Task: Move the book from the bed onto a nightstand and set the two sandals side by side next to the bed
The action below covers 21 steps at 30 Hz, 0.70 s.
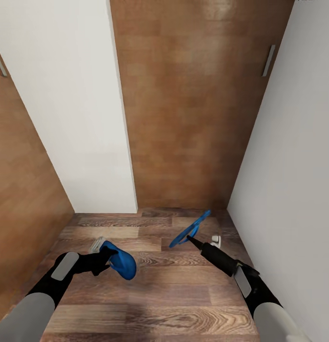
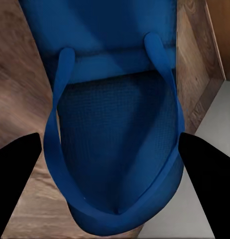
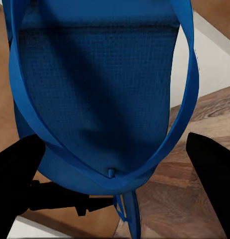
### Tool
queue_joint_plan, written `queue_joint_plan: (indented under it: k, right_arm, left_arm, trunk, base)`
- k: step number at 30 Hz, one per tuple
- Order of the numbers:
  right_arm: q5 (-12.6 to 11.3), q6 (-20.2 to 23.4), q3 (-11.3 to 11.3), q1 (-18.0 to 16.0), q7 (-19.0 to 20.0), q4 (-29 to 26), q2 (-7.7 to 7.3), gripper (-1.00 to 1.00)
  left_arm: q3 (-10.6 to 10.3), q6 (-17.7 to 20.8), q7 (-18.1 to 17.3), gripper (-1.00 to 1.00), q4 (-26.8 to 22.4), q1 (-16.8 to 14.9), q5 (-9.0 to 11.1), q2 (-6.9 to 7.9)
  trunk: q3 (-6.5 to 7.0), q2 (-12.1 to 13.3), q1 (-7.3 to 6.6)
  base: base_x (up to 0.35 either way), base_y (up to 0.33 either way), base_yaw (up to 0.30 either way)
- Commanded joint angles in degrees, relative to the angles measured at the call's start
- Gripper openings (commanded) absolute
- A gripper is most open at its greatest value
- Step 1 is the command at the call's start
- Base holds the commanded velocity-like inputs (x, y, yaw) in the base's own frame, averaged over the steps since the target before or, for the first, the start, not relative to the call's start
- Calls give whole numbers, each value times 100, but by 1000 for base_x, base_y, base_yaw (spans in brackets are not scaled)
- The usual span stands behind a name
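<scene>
Each of my grippers is shut on one of the two bright blue sandals. The left gripper [image 1: 106,259] holds one sandal [image 1: 122,261] low over the plank floor, sole tilted. In the left wrist view that sandal [image 2: 115,124] sits between the black fingers [image 2: 17,174], straps arching over it. The right gripper [image 1: 194,241] grips the other sandal [image 1: 190,229] by its end, so it angles up and forward. Seen from the right wrist, this sandal [image 3: 100,89] lies between the fingers [image 3: 212,169]. The book, bed and nightstand are out of view.
I face a narrow nook: a brown wooden door [image 1: 183,118] straight ahead with a metal handle [image 1: 268,61], a white wall panel [image 1: 74,118] to the left and a white wall [image 1: 288,180] close on the right. A small white part of my right wrist shows against the plank floor [image 1: 159,294].
</scene>
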Motion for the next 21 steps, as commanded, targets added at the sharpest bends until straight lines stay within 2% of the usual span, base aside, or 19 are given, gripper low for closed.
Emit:
queue_joint_plan:
  k: [1, 10, 21]
  right_arm:
    - [-6, 65, -31, -5, 23, -2, 1, -100]
    - [-19, 61, -39, -5, 19, -2, -19, -100]
    - [-36, 73, -46, -5, 23, 79, -27, -100]
  left_arm:
    - [14, 25, 54, -100, -8, -1, 73, -1]
    - [14, 25, 54, -100, -10, -2, 73, -1]
    - [14, 25, 54, -100, -8, -1, 73, -10]
  trunk:
    - [-5, -2, -4]
    - [-5, -2, -4]
    - [-5, -2, -4]
  base:
    - [-218, 151, 0]
    - [-191, 110, 0]
    - [-33, 11, 0]
